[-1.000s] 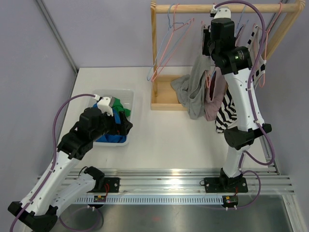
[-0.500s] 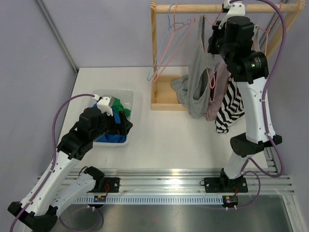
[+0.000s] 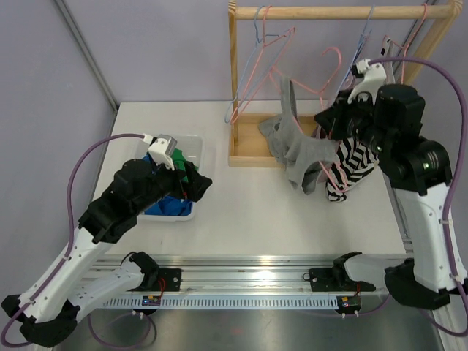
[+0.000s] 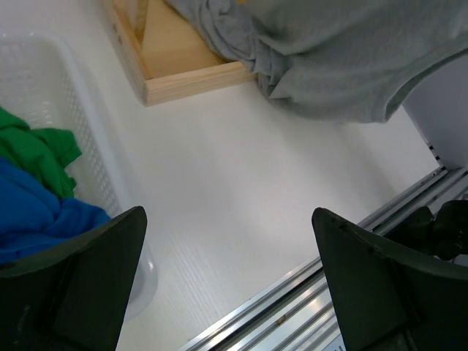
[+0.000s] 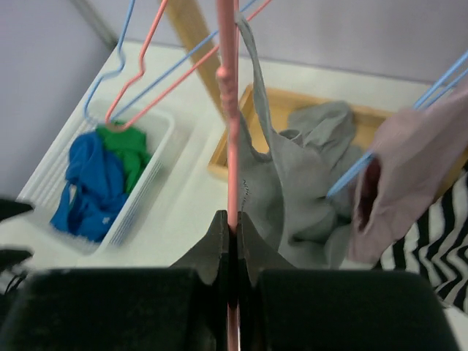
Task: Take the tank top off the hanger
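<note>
The grey tank top (image 3: 296, 150) hangs on a pink hanger (image 3: 331, 50), which is off the rail and held in front of the wooden rack (image 3: 329, 12). My right gripper (image 3: 324, 120) is shut on the hanger's wire. In the right wrist view the jaws (image 5: 231, 223) pinch the pink wire (image 5: 232, 110), and the tank top (image 5: 292, 183) drapes just beyond them. My left gripper (image 3: 196, 186) is open and empty over the table beside the basket. In the left wrist view its fingers (image 4: 234, 278) are spread wide and the tank top (image 4: 344, 58) hangs ahead.
A white basket (image 3: 191, 142) holds blue and green clothes. Empty pink and blue hangers (image 3: 252, 73) hang on the rail's left. A striped garment (image 3: 355, 164) and a mauve garment (image 5: 409, 168) hang by my right arm. The rack's wooden base (image 4: 183, 66) holds more grey cloth.
My right arm has swung towards the near side, carrying the pink hanger and tank top off the rail. My left arm has risen slightly and shifted right.
</note>
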Available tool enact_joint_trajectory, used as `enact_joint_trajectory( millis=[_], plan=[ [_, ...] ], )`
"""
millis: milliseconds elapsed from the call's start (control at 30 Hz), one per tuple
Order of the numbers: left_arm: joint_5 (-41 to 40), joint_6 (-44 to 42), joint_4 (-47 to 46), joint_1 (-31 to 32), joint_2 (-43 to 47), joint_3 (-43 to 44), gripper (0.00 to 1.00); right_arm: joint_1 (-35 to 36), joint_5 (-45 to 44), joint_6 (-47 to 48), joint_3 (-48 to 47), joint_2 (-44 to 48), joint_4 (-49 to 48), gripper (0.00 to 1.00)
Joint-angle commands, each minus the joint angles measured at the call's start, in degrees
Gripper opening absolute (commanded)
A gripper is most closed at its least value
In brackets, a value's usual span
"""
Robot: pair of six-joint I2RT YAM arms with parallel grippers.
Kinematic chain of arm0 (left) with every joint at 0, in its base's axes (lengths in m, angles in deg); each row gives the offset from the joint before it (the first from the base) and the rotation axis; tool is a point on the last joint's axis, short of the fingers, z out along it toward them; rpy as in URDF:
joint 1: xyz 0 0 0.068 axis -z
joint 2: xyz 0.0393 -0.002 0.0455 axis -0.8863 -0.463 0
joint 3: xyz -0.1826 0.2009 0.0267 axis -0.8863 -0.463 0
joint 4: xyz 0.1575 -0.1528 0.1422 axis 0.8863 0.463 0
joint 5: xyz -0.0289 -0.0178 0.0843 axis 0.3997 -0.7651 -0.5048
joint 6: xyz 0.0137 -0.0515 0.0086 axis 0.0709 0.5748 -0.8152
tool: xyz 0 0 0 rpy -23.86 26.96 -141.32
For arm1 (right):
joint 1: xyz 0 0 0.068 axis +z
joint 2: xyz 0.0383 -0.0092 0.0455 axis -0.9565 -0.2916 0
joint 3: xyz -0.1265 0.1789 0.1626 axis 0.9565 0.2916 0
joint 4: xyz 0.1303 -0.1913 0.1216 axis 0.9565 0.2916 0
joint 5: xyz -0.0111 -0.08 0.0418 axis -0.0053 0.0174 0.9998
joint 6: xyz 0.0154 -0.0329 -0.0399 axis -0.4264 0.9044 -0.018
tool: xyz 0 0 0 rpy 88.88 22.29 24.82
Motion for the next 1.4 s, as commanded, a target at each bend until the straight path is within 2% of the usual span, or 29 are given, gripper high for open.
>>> enact_joint_trajectory(
  millis=[0,133,200,333,467,700,1033,1067,1133,1167,1233,1367],
  plan=[
    [-6.8,1.1,-6.2,7.1,-2.9,4.1,0.99,-0.2,12.2,-1.6,8.7,9.1,-2.6,0.0],
    [-13.3,1.4,-12.4,14.9,-5.1,5.1,0.99,-0.2,26.2,-1.7,25.0,22.8,-5.3,0.0],
    [-15.5,1.5,-14.7,18.3,-6.1,4.8,0.99,-0.1,29.9,-3.2,31.4,27.0,-6.9,0.0],
    [-20.8,0.4,-20.2,23.8,-7.4,4.3,0.99,-0.1,33.4,-5.0,38.1,34.7,-6.2,0.0],
    [-25.1,-1.5,-24.2,29.1,-8.7,2.7,0.99,-0.2,36.1,-7.2,42.5,37.4,-6.2,0.0],
    [-27.6,-3.5,-26.4,32.0,-11.8,1.9,0.98,-0.2,39.6,-9.8,48.1,39.8,-9.8,0.0],
    [-28.3,-4.1,-26.2,32.1,-15.2,1.2,0.61,-0.1,41.2,-11.3,48.6,39.0,-12.7,0.0],
    [-28.2,-4.1,-26.2,32.1,-15.4,1.3,0.5,-0.2,41.0,-11.2,48.6,38.8,-12.6,0.0],
    [-28.1,-4.1,-26.2,32.1,-15.8,1.2,0.37,-0.1,40.0,-10.8,48.6,38.7,-12.2,0.0],
    [-28.2,-4.1,-26.2,32.1,-15.8,1.2,0.27,-0.2,39.1,-10.6,48.6,38.8,-12.1,0.0],
    [-28.7,-4.1,-26.3,32.1,-16.0,1.1,0.25,-0.2,38.6,-10.3,48.6,38.8,-11.9,0.0],
    [-32.1,-3.3,-24.7,32.1,-16.6,1.9,0.01,-0.2,37.9,-9.1,48.9,38.7,-11.1,0.0]
  ],
)
